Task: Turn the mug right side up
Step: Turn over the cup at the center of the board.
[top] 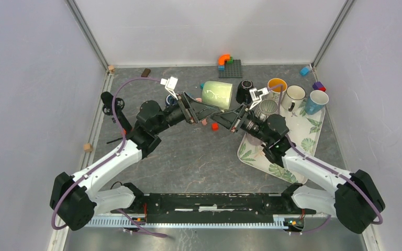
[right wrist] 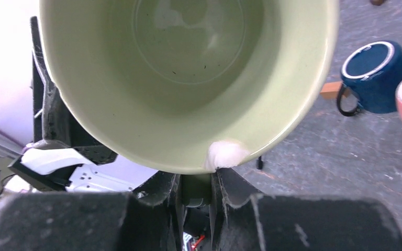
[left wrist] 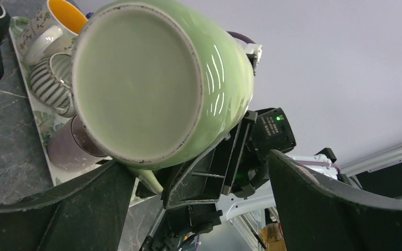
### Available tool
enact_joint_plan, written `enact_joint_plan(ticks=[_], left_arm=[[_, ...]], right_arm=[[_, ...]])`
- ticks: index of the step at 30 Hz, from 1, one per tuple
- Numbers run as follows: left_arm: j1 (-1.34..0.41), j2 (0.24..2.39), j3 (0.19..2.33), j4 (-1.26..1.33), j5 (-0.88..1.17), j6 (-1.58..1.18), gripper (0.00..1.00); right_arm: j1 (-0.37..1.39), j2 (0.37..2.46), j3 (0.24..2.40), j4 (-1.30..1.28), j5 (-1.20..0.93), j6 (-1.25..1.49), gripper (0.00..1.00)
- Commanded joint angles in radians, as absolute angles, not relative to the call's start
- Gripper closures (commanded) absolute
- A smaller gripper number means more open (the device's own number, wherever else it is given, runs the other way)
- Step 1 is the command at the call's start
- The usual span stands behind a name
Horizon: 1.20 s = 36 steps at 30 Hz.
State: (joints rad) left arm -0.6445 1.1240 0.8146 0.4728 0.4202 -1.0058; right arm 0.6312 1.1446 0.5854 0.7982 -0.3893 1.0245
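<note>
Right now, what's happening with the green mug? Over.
Left end effector open. Right end effector shut on mug. Mug sideways, not upright yet. Crowded tray close by.

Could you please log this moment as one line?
green mug: on its side, lifted | right gripper: shut on green mug | left gripper: open | upright: not yet

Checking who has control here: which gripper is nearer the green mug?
Right. The right gripper has its fingers clamped on the handle of the green mug, just under the rim. The left gripper is open, fingers spread either side of the mug's handle, not gripping it.
</note>
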Motion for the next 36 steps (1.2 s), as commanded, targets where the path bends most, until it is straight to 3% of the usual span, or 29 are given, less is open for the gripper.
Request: enact_joint_plan(ticks=[1,20,36], left_arm=[[-0.644,1.104,0.886,0.411,0.405,-0.916,0.0],[-0.644,1.03,0.97,0.005,0.319,-0.676,0.0],[-0.645,1.101,1.05,-0.175,0.473,-0.575,0.0]], right_arm=[[0.633,1.056,0.654,0.715,-0.287,0.867,1.0],[0.613,0.904,0.819,-0.019,0.245,0.476,1.0],[0.272,0.892,0.823,-0.374,0.466,0.355,1.0]])
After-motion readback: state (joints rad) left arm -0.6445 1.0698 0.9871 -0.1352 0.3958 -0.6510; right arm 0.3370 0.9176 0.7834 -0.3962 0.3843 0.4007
